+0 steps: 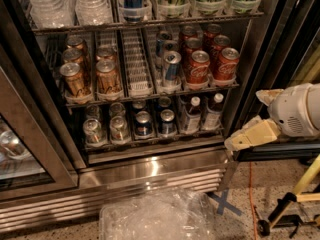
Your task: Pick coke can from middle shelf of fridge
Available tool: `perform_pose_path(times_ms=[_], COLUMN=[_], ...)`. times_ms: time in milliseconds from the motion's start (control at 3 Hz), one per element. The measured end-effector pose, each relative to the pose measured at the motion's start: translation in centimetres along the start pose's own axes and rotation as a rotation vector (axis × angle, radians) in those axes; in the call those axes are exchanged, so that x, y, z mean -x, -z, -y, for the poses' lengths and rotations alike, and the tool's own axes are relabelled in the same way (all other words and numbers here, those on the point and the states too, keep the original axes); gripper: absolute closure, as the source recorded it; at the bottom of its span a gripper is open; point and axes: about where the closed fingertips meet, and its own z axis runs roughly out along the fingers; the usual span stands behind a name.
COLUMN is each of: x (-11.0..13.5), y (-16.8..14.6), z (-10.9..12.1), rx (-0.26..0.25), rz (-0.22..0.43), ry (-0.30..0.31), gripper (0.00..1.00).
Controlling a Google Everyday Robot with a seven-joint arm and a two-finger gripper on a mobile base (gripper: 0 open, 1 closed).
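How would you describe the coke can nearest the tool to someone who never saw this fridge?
Find the fridge, then its middle shelf, with gold cans on the left. The coke can stands at the front of the rightmost lane: red like its left neighbour, but at the row's right end. The tool is outside, lower right.

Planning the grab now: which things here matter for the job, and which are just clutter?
Job: coke can, middle shelf, fridge, claw low beside the fridge's right frame.
Just there: gold cans, blue-and-silver can, bottom-shelf bottles, plastic sheet on floor.
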Motion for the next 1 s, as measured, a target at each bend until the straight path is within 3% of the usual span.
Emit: perform_pose_path(times_ms=[333, 667, 1000], x=[0.5, 1.9, 2.4], y=[-1.6, -1.5, -0.9], z=[2.7, 7.1, 9.0], rx=[-0.085, -0.215, -0.292], rz=[0.144, 0.28, 0.302], ry=[-0.081, -0.149, -0.158], gripper=[0.0, 0.0, 0.0])
